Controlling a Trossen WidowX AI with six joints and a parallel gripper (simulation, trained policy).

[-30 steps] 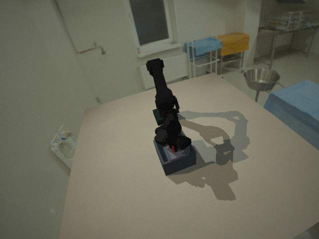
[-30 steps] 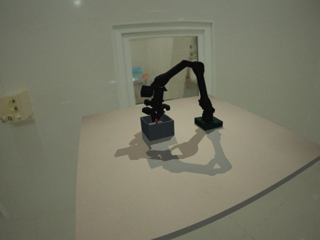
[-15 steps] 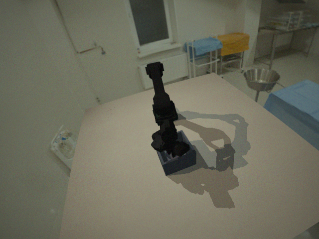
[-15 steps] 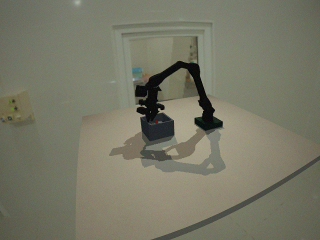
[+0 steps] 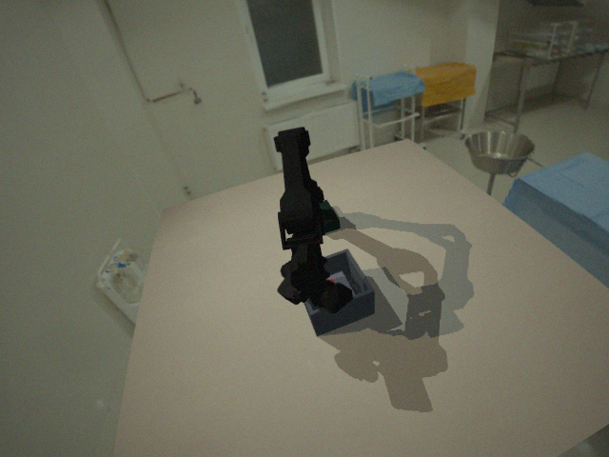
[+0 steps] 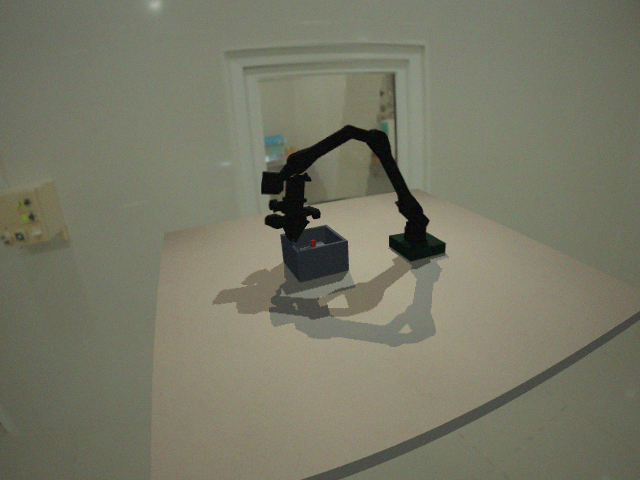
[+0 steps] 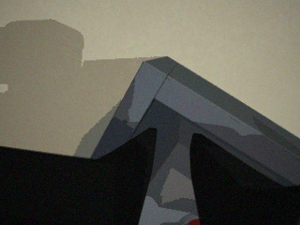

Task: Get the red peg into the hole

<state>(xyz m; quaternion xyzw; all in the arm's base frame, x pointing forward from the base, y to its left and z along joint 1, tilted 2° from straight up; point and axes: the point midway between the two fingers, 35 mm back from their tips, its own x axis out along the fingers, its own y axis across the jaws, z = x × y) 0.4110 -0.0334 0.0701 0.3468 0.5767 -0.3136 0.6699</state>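
Top view high, exterior farther, both showing box (image 5: 343, 314) (image 6: 323, 262)

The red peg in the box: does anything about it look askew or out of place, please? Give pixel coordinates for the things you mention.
Nothing plainly odd: the red peg (image 5: 331, 282) (image 6: 313, 242) (image 7: 194, 222) looks roughly upright inside the box (image 5: 343, 314) (image 6: 323, 263) (image 7: 206, 108); whether it is fully seated, I cannot tell.
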